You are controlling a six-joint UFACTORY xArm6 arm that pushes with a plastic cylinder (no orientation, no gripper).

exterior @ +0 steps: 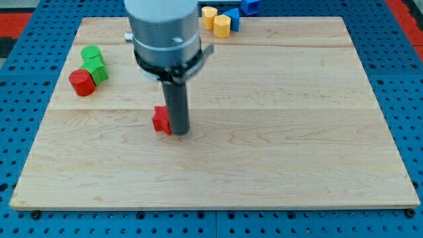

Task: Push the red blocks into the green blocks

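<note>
**Tip against loose red block, green pair waits near left edge**

My tip (180, 131), the bare lower end of a dark rod with nothing gripped and nothing to open or close, sits touching the right side of a small red wooden block (160, 120), shape unclear, left of the tabletop's centre. The light wooden tabletop (277, 132) is smooth.

Second red block, a short cylinder (82, 82), already rests against the green blocks (94, 63) near the left edge, toward the top-left corner. They look like two stacked-looking chunky pieces, touching each other.

Handling guess: block is light, rigid, slides easily, likely to spin if hit off-centre. Contact should be on its right-lower face, centred, pushing up-left toward green.

Yellow blocks (216, 21) and blue blocks (240, 12) sit at the top edge, close together.
</note>
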